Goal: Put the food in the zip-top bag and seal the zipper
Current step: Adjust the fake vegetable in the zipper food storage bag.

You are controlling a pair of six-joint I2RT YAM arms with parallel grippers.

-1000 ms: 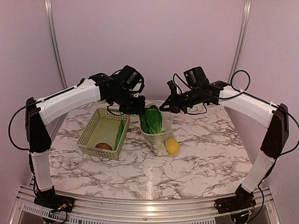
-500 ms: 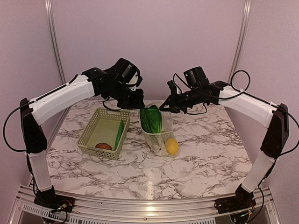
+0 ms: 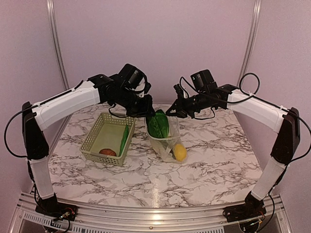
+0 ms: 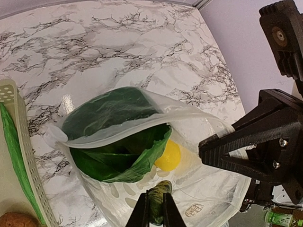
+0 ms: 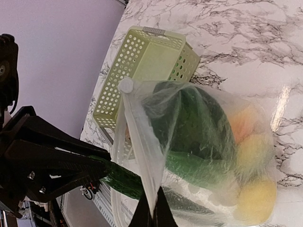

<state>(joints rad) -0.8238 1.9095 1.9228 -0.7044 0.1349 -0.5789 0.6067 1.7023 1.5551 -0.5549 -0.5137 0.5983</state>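
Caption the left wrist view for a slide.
Left gripper holds a dark green vegetable over the open zip-top bag containing bok choy and a lemon, right gripper holding its rim.

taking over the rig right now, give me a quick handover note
Left pincer: shut on a long green piece, at the mouth of the bag.
Right pincer: shut on the bag rim, holding it open.
Done: bok choy and lemon in the bag.
Left to do: drop the held piece in, move the reddish-brown round one and second green piece from the basket, seal the zipper.
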